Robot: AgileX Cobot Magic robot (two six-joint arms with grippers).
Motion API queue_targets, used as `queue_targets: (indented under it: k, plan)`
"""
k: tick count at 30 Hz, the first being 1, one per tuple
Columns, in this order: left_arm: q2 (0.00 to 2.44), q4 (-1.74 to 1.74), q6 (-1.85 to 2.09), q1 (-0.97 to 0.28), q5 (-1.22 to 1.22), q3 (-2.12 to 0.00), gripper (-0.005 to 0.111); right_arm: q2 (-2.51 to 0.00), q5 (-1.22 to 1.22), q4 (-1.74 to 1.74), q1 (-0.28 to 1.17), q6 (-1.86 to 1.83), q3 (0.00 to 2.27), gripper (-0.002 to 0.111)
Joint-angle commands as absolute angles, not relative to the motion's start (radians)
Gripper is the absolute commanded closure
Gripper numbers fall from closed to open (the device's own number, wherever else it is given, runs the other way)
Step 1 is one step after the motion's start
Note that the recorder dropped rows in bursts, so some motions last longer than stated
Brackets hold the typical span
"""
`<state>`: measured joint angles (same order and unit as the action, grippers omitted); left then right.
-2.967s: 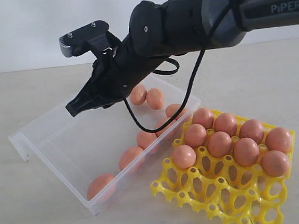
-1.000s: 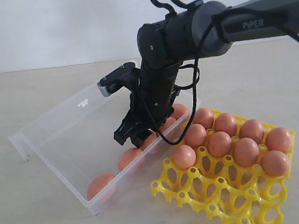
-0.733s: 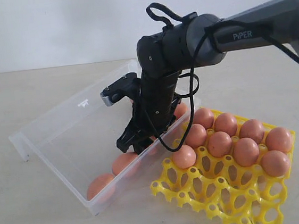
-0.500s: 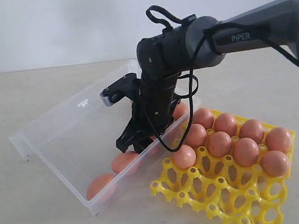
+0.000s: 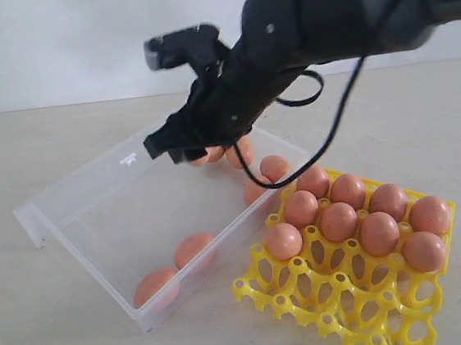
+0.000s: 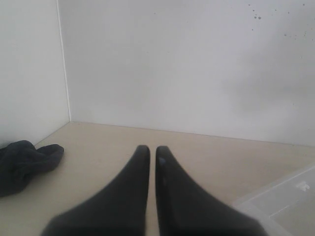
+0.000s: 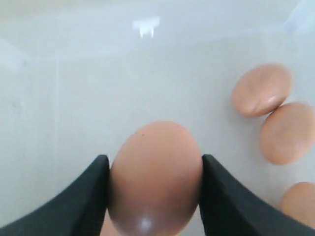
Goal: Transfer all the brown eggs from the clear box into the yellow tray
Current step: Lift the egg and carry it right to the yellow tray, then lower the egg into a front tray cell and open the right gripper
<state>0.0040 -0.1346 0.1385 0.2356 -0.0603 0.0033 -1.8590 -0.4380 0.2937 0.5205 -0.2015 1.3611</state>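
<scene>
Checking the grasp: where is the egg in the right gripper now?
Clamped in the right gripper, the egg hangs over the clear box, left of the yellow tray in the exterior view.

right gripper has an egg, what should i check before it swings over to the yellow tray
1. Grip on the brown egg by the right gripper, both jaws touching: ok.
2. Egg clear of the clear box floor: ok.
3. Empty cups in the yellow tray: ok, near rows free.
4. The left gripper out of the way, jaws shut: ok.
5. Clearance over the seated eggs: cannot tell.
6. Box emptied: not ok, loose eggs remain.
</scene>
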Motion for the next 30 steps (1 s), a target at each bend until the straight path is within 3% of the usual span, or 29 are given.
queue_targets:
  k: [1,6,9,13,17,22,30]
  plan:
    - [0.000,-0.134,0.141,0.235,-0.050,0.000,0.103,-1.561,-0.070,0.230,0.521,-0.205,1.017,0.108]
    - [0.000,-0.134,0.141,0.235,-0.050,0.000,0.103,-1.294,0.515,0.234,0.503,-0.363,0.606,0.108]
    - [0.000,-0.134,0.141,0.235,-0.050,0.000,0.103,-1.235,0.712,0.381,0.477,-0.520,0.455,0.108]
    - [0.000,-0.134,0.141,0.235,-0.050,0.000,0.103,-1.230,0.642,0.702,0.460,-0.482,0.385,0.108]
    - [0.000,-0.134,0.141,0.235,-0.053,0.000,0.103,-1.233,0.499,0.560,0.474,-0.260,0.323,0.108]
    - [0.000,-0.134,0.141,0.235,-0.053,0.000,0.103,-1.233,0.898,0.274,0.550,-0.037,0.146,0.108]
    - [0.000,-0.134,0.141,0.235,-0.053,0.000,0.103,-1.314,0.930,0.162,0.568,-0.149,0.077,0.108]
